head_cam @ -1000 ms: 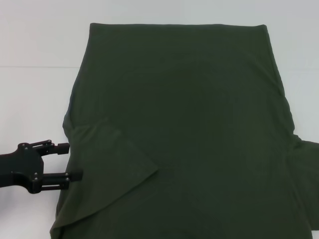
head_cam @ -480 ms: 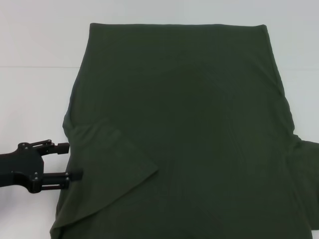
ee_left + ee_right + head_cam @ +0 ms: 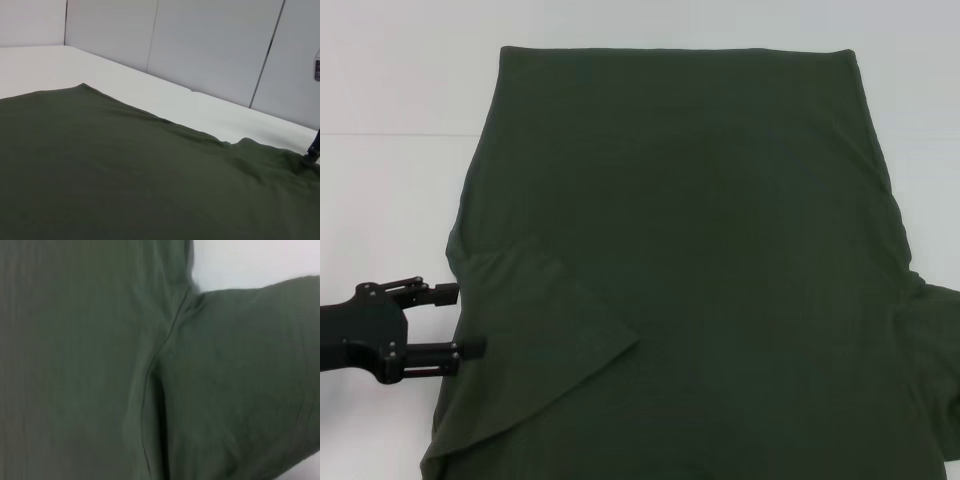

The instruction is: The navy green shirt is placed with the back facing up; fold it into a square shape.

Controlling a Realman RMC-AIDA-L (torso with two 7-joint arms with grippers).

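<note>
Not much else around: the navy green shirt [image 3: 700, 270] lies spread on a plain white table [image 3: 390, 190], and the left wrist view adds pale wall panels [image 3: 210, 45] standing behind the table's far edge. Nothing sits on top of the fabric or blocks it. The hardware near it is the right gripper, at the right sleeve, and the left gripper [image 3: 460, 321], parked right at the shirt's left edge beside the folded sleeve, its two black fingers [image 3: 448, 293] spread apart and pointing at the cloth with nothing between them. The shirt itself is a big dark olive piece, plain side up, fairly flat with soft wrinkles; its straight hem runs along the far side, away from the robot. The left sleeve [image 3: 545, 330] is already folded inward over the body, making a slanted flap with a pointed corner. The right sleeve [image 3: 932, 340] still sticks out to the side, unfolded, and the right wrist view shows its armpit seam [image 3: 160, 365] up close with a bit of table showing beyond it. The near part of the shirt, collar end included, runs off the bottom of the head view, and the right sleeve is clipped at the frame edge too. The right gripper barely shows up, at the edge of the left wrist view, so no telling whether its fingers are opening, closing or holding still.
</note>
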